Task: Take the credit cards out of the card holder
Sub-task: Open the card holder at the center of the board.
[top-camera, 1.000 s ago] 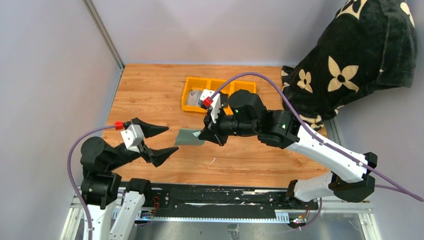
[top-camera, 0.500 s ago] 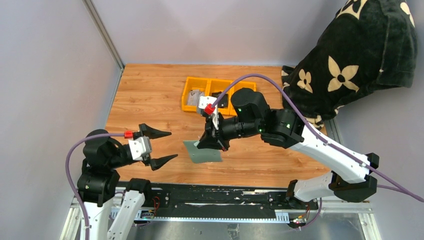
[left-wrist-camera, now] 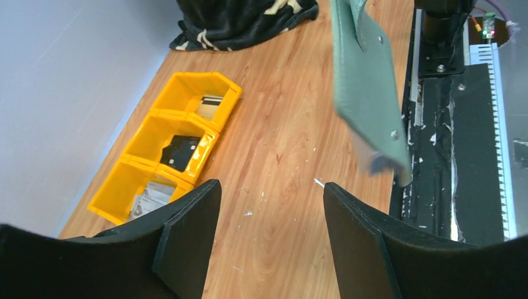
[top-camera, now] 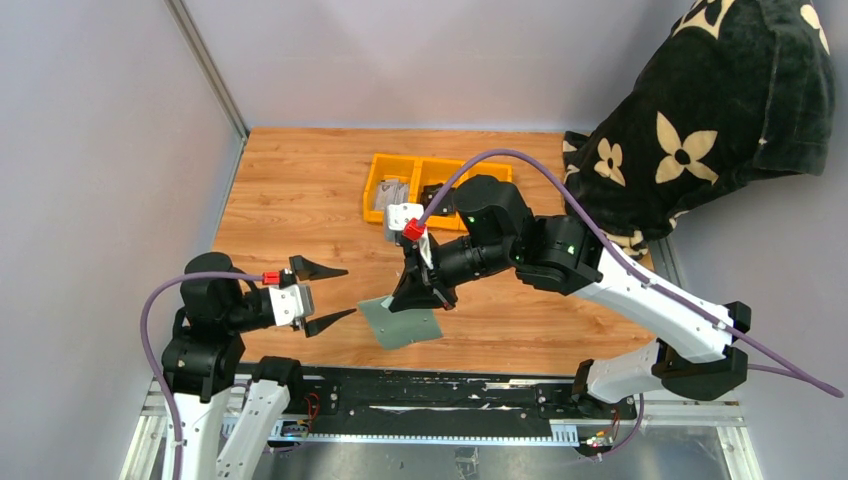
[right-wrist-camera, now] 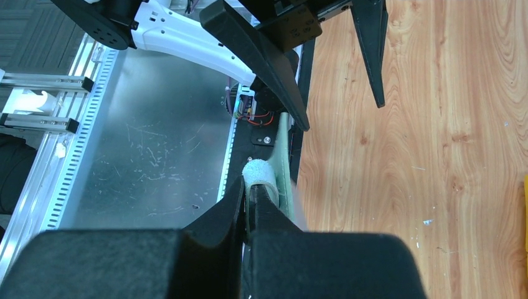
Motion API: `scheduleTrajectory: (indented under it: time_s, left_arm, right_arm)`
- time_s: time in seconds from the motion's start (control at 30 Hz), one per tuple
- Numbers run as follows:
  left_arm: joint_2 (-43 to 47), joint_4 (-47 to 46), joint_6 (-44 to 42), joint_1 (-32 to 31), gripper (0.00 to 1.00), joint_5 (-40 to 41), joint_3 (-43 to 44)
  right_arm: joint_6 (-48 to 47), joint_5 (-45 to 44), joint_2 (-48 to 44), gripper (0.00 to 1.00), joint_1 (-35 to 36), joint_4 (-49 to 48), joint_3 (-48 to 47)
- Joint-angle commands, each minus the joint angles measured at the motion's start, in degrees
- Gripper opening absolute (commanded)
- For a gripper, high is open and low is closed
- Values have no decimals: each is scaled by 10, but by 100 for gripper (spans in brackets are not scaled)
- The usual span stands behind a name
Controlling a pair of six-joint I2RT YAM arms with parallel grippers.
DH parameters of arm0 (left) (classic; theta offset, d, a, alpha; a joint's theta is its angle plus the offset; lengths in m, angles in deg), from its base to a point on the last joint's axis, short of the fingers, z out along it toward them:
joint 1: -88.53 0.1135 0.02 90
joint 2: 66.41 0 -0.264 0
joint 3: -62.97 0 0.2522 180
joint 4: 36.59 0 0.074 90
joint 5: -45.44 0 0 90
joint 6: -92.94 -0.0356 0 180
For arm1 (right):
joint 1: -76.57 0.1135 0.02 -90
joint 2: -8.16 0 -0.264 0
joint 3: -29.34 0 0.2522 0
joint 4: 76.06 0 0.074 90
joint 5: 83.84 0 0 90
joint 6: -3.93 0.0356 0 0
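The sage-green card holder (top-camera: 405,324) hangs tilted above the table's front middle, with my right gripper (top-camera: 418,296) shut on its upper edge. In the right wrist view the fingers (right-wrist-camera: 250,188) pinch the holder's green strap and edge (right-wrist-camera: 282,159). My left gripper (top-camera: 346,292) stands open just left of the holder, apart from it, with nothing between its fingers. From the left wrist, the card holder (left-wrist-camera: 367,93) is ahead at upper right, beyond the open gripper (left-wrist-camera: 271,187). Greyish-white credit cards (left-wrist-camera: 151,196) lie in the yellow bin's nearest compartment. Any cards inside the holder are hidden.
A yellow three-compartment bin (top-camera: 378,160) sits at the table's back middle, with a black object (left-wrist-camera: 179,151) in its middle compartment. A black flowered blanket (top-camera: 720,90) is piled at the back right. The black rail (top-camera: 450,395) runs along the near edge.
My right gripper has carried the card holder toward the front of the table. My left gripper has come down a little, turned level, and its jaws have narrowed somewhat.
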Motion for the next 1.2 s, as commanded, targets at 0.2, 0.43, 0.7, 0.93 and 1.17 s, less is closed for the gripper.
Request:
scheduleTrajectory:
  time_s: [0.2, 0.43, 0.7, 0.93, 1.17]
  left_arm:
    - [-2, 23, -16, -4, 65, -36, 12]
    - [-20, 28, 57, -4, 100, -131, 27]
    - [12, 26, 91, -4, 100, -131, 33]
    - [14, 26, 130, -4, 100, -142, 56]
    - [27, 25, 155, -4, 97, -176, 61]
  right_arm:
    - [-16, 41, -12, 0, 12, -13, -19]
    - [-5, 80, 34, 0, 21, -67, -29]
    - [16, 133, 96, 0, 32, -106, -82]
    - [29, 164, 114, 0, 41, -123, -85]
    - [38, 171, 111, 0, 41, -139, -81]
